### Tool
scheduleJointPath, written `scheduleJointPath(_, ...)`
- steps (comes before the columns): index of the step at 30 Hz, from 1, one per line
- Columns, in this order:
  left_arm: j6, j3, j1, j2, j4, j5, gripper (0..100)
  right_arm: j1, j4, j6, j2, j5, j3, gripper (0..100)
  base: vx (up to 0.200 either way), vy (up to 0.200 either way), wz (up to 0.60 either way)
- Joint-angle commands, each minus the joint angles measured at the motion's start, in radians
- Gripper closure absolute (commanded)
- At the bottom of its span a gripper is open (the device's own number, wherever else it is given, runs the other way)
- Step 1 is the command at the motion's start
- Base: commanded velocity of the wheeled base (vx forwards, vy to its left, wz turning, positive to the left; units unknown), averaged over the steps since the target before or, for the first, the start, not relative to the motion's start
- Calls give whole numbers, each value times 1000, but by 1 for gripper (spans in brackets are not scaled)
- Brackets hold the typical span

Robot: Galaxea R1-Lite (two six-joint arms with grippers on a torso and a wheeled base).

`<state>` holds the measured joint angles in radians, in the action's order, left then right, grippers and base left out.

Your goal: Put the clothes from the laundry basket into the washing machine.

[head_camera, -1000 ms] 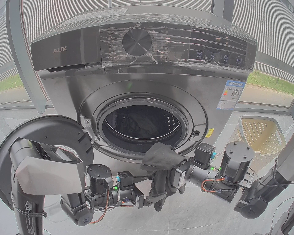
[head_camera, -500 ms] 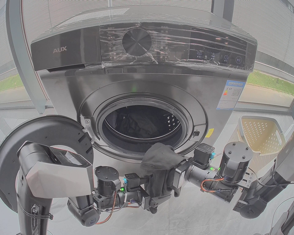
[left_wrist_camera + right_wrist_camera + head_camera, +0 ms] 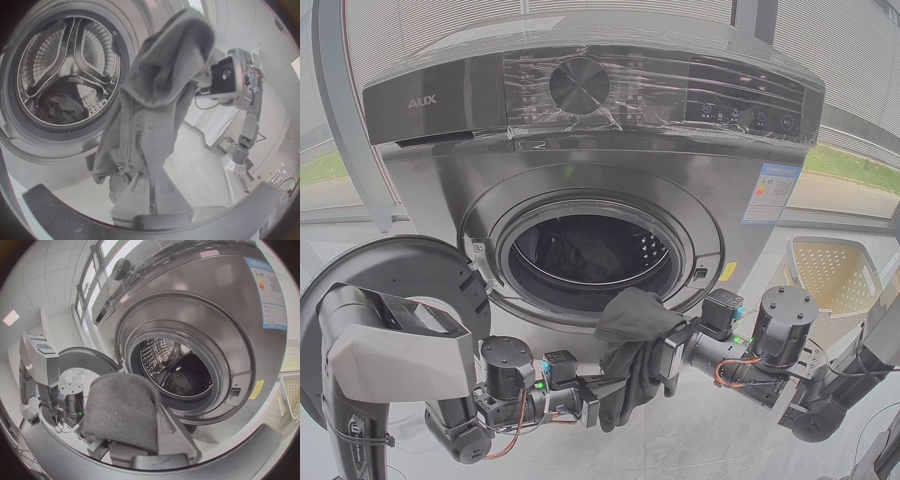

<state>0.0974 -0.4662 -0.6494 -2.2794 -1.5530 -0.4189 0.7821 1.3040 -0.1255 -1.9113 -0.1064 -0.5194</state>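
A dark grey garment [image 3: 634, 319] hangs in front of the washing machine [image 3: 581, 156], just below its open drum mouth [image 3: 594, 256]. My right gripper [image 3: 669, 350] is shut on the garment's upper fold, which drapes over its fingers in the right wrist view [image 3: 122, 405]. My left gripper [image 3: 600, 390] is lower and to the left, shut on the hanging hem [image 3: 140, 162]. More dark clothes [image 3: 62, 107] lie in the drum. The beige laundry basket [image 3: 837, 281] stands on the floor to the right.
The round machine door [image 3: 394, 275] is swung open to the left, behind my left arm. A pale tiled floor [image 3: 700, 437] lies under both arms. Windows run behind the machine.
My left gripper went right to the hanging cloth, then drew back left and closed on the hem. My right gripper stayed almost still with the garment.
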Motion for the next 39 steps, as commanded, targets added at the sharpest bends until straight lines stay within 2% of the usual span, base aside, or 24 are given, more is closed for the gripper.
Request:
scheduleJointPath(1,4,77,5,121,-4,0,100,-20,-2,0,8,2,9,100,0,0,0)
scheduleJointPath(7,-5,138,70,261,-4,-1,100,-43,0,-2,32,19,38,100,0,0,0)
scheduleJointPath(10,4,184,132,357,-4,-8,100,-67,21,-42,51,114,99,100,0,0,0)
scheduleJointPath(11,4,185,134,360,-2,-8,100,-67,24,-45,51,119,102,100,0,0,0)
scheduleJointPath(12,2,212,158,403,-4,-14,100,-72,52,-68,67,172,151,100,0,0,0)
scheduleJointPath(14,7,228,171,436,-4,-18,100,-73,75,-74,77,200,193,100,0,0,0)
scheduleJointPath(15,2,241,189,469,-2,-18,100,-75,103,-75,78,231,236,100,0,0,0)
scheduleJointPath(17,4,244,198,494,-2,-20,100,-73,135,-77,70,252,282,100,0,0,0)
scheduleJointPath(21,4,224,201,495,-2,-32,100,-76,190,-83,60,254,312,100,0,0,0)
scheduleJointPath(23,-1,201,209,494,-2,-35,100,-106,244,-97,26,251,323,100,0,0,0)
scheduleJointPath(27,1,187,218,491,-4,-37,100,-156,245,-94,12,257,309,100,0,0,0)
scheduleJointPath(35,4,156,246,503,-4,-35,100,-155,247,-100,-46,244,254,100,0,0,0)
scheduleJointPath(39,4,166,244,511,-2,-34,100,-136,247,-103,-48,215,211,100,0,0,0)
